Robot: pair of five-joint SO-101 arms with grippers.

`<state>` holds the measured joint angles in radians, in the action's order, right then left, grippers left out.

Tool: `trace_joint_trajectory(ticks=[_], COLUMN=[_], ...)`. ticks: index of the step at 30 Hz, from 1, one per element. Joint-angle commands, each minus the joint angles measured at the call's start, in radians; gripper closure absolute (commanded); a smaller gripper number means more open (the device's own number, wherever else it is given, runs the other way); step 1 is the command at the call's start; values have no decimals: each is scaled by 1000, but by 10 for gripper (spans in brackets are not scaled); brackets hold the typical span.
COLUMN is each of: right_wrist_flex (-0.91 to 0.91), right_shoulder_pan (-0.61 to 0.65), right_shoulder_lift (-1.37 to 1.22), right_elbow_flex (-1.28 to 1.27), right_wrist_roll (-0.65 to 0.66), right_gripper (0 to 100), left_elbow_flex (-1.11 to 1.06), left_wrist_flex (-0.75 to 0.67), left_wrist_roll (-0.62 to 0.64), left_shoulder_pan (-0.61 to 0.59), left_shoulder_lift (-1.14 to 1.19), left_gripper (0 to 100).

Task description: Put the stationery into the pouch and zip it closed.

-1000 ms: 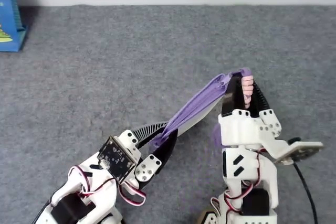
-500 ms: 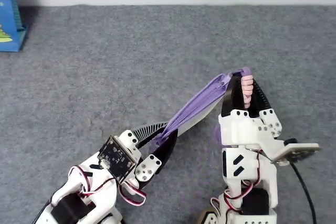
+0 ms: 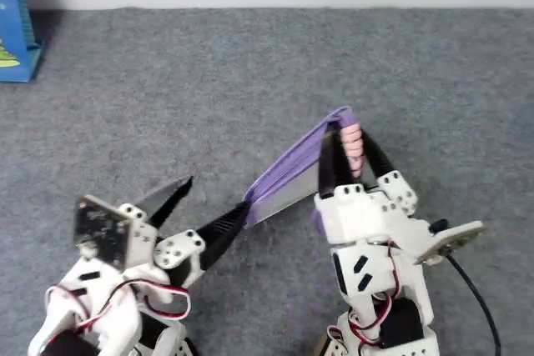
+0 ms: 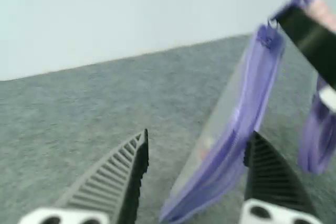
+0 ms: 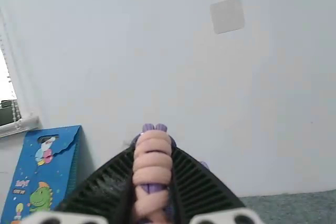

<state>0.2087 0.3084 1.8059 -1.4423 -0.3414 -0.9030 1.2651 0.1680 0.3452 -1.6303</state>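
Pinching the top end of the purple pouch (image 3: 288, 172) and its pink coil (image 3: 354, 143), the right gripper (image 3: 346, 135) is holding it slanting toward 8 o'clock. The left gripper (image 3: 217, 193) is sitting spread at the pouch's lower end. A blue dinosaur bag (image 3: 15, 31) is standing at 10 o'clock, its print unreadable.
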Motion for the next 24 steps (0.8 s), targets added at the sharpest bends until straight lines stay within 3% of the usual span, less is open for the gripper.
trace_joint_trajectory(ticks=[1,9,13,19,24], right_wrist_flex=[-8,122,196,240,189], right_shoulder_pan=[90,297,355,357,288], right_shoulder_lift=[8,8,8,-51,-176], right_elbow_flex=[12,-40,-38,-31,-3], right_wrist_roll=[12,66,92,95,92], right_gripper=[991,991,991,991,991], left_elbow_flex=[81,81,76,45,12], left_wrist_flex=[11,6,8,-14,-17], left_wrist_roll=[25,75,74,77,72], left_shoulder_pan=[-68,-244,-333,-371,-370], left_shoulder_lift=[-6,-204,-164,-155,-155], left_gripper=[712,712,712,712,712])
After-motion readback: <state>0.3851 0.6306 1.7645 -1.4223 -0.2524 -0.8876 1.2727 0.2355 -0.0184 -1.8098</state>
